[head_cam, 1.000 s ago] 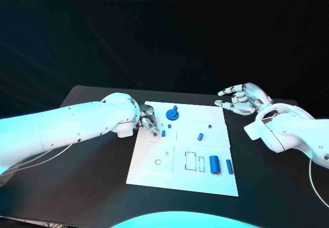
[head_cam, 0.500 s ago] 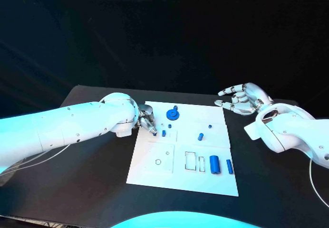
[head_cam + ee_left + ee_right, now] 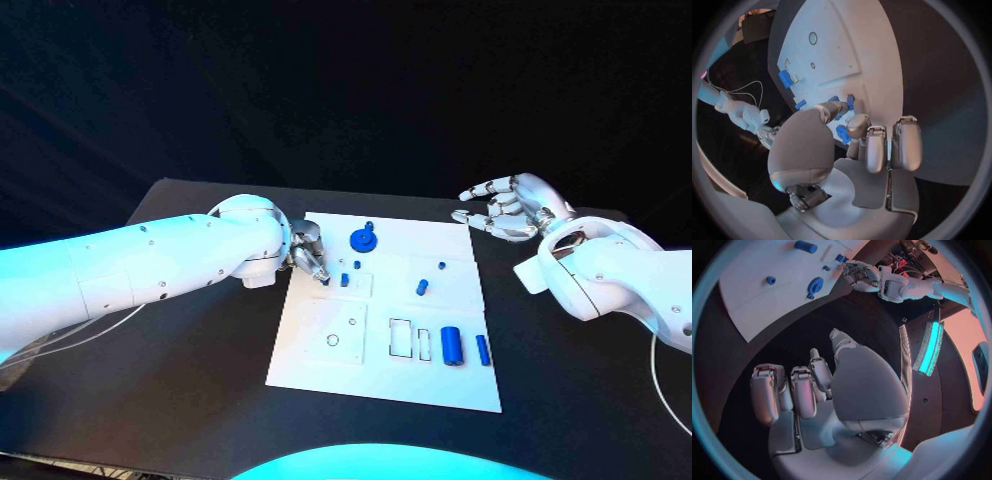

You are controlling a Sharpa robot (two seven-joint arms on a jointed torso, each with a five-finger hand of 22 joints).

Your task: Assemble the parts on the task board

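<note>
A black table [image 3: 173, 380] carries the white task board [image 3: 325, 365], which lies flat between the left hand [image 3: 307, 252] and the right hand [image 3: 508, 208]; a thin pale cable [image 3: 65, 345], seemingly, trails behind the left hand.

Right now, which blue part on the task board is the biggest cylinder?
The large blue cylinder lying near the task board's front edge, beside a thinner blue pin; it is thicker and longer than the other pieces.

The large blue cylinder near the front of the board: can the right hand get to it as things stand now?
Probably yes. The right hand hovers open beyond the board's far right corner, and nothing stands between it and the large blue cylinder.
</note>
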